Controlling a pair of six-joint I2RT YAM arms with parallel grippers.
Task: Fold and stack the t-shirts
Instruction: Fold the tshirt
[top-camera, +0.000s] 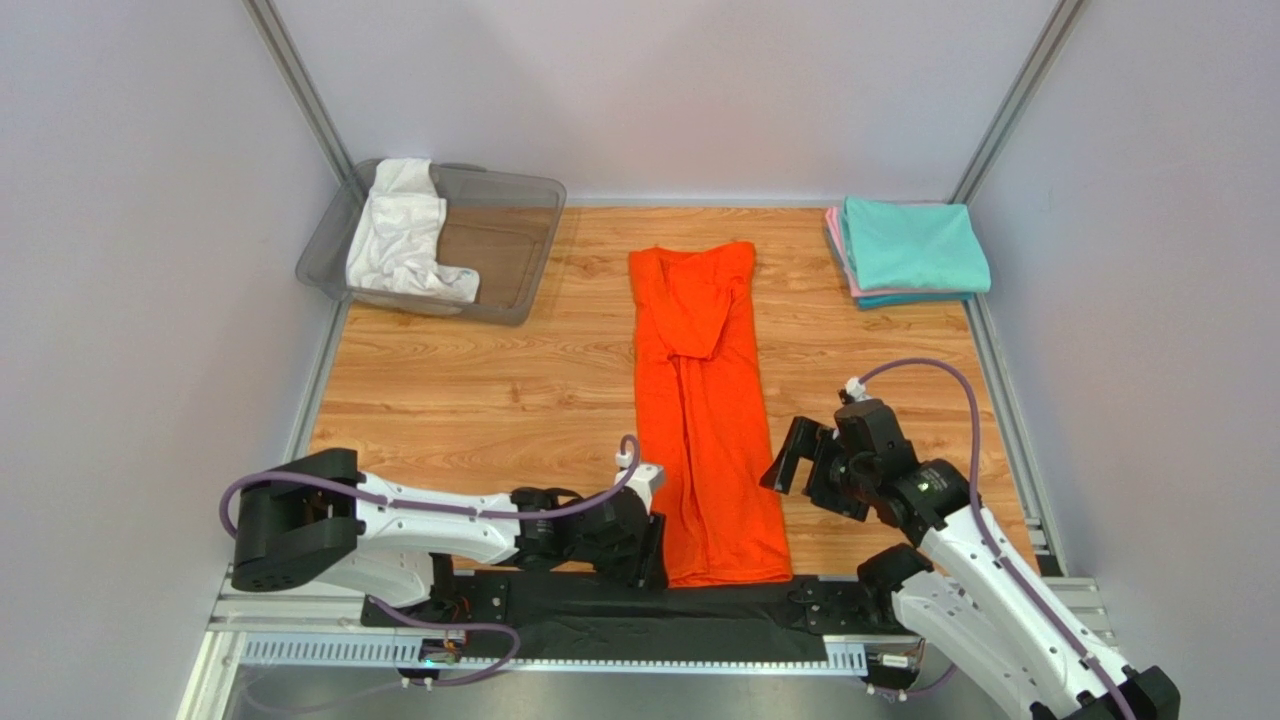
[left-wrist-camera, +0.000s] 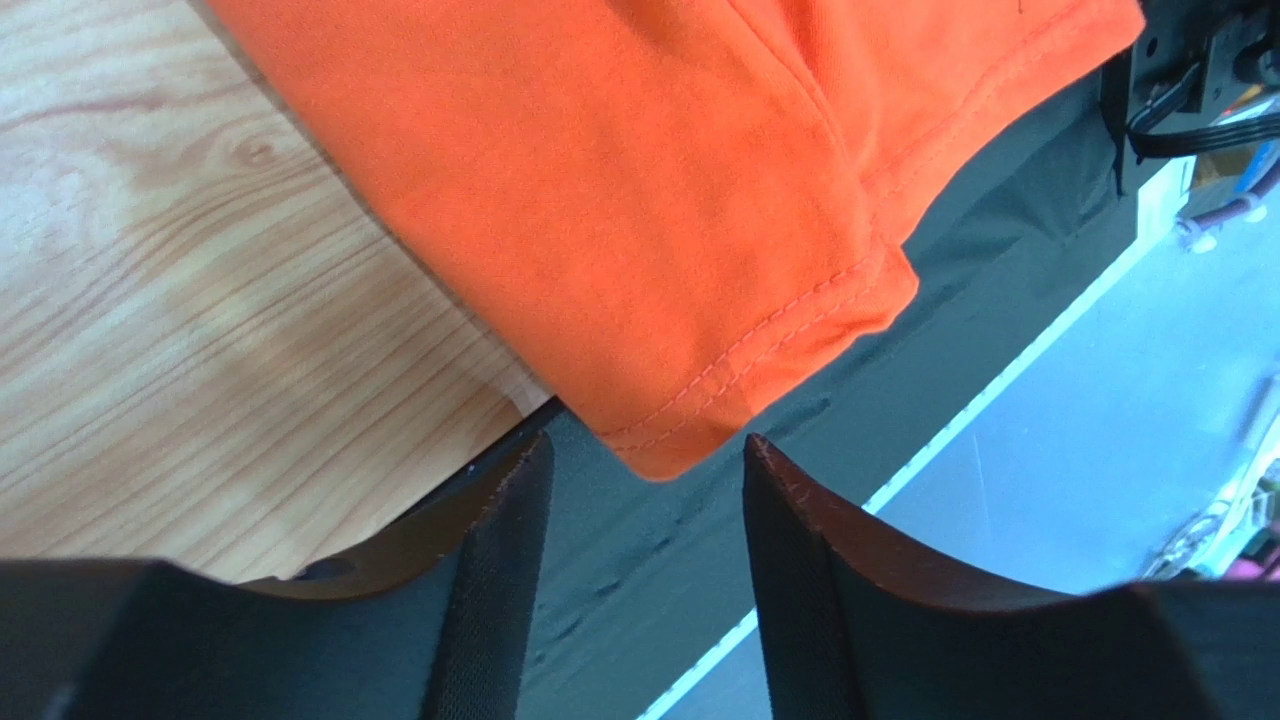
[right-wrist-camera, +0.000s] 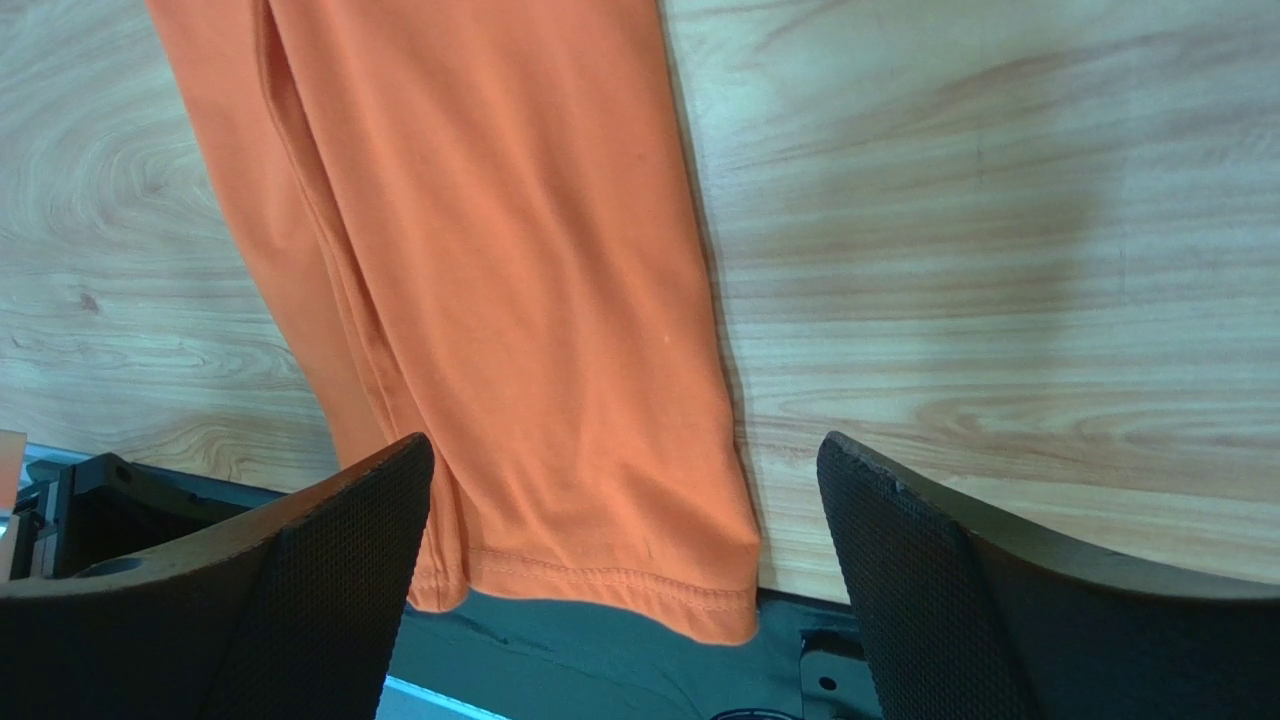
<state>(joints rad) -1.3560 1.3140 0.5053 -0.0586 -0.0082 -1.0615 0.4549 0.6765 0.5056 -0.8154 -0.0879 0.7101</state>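
The orange t-shirt (top-camera: 706, 405) lies folded into a long narrow strip down the middle of the wooden table, its hem hanging over the near edge. My left gripper (top-camera: 655, 549) is open and empty at the hem's near left corner (left-wrist-camera: 676, 443), which lies just ahead of the fingertips. My right gripper (top-camera: 792, 453) is open wide and empty, above the hem's right corner (right-wrist-camera: 721, 600). A white t-shirt (top-camera: 403, 228) lies crumpled in the bin. The teal t-shirt (top-camera: 914, 245) lies folded on the pink one (top-camera: 836, 248) at the far right.
A clear grey plastic bin (top-camera: 504, 248) stands at the far left corner. A black strip (top-camera: 676, 608) and a metal rail (top-camera: 316, 648) run along the near edge. Walls with metal posts close in the table on three sides.
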